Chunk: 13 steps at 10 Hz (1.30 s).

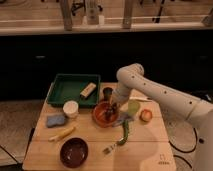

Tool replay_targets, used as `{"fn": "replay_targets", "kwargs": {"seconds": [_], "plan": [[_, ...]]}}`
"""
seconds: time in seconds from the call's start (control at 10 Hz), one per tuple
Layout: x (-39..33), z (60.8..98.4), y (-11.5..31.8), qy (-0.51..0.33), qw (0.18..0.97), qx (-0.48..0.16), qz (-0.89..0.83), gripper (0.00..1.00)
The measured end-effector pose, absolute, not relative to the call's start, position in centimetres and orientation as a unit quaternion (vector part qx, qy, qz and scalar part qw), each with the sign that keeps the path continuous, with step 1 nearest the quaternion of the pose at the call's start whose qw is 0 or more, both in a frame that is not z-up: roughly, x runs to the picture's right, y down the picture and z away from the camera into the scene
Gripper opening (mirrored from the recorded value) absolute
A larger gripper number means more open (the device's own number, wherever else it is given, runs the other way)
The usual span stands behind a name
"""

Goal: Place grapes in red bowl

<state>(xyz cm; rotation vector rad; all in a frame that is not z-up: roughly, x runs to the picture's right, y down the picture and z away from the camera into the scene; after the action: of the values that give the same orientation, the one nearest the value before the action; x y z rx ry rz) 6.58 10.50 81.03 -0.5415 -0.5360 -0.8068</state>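
The red bowl (102, 115) sits on the wooden table, right of centre. My gripper (113, 106) hangs from the white arm (150, 90) and reaches down over the right inner side of the bowl. A small dark clump, which looks like the grapes (110, 112), shows just under the gripper inside the bowl. The gripper hides part of it, and I cannot tell whether the gripper is holding it.
A green tray (65, 92) holding a tan block (88, 90) stands at the back left. A dark cup (107, 92), white cup (71, 108), blue sponge (56, 120), yellow piece (62, 133), maroon bowl (74, 151), fork (112, 147), green item (126, 132) and reddish fruit (145, 115) surround the bowl.
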Motion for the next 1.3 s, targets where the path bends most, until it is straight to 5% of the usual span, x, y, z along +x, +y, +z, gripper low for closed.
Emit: {"fn": "replay_targets", "kwargs": {"seconds": [0.6, 1.3], "plan": [[6.73, 81.20, 10.53, -0.255, 0.850, -0.257, -0.384, 0.17], [6.90, 81.44, 10.59, -0.255, 0.849, -0.257, -0.385, 0.10]]}}
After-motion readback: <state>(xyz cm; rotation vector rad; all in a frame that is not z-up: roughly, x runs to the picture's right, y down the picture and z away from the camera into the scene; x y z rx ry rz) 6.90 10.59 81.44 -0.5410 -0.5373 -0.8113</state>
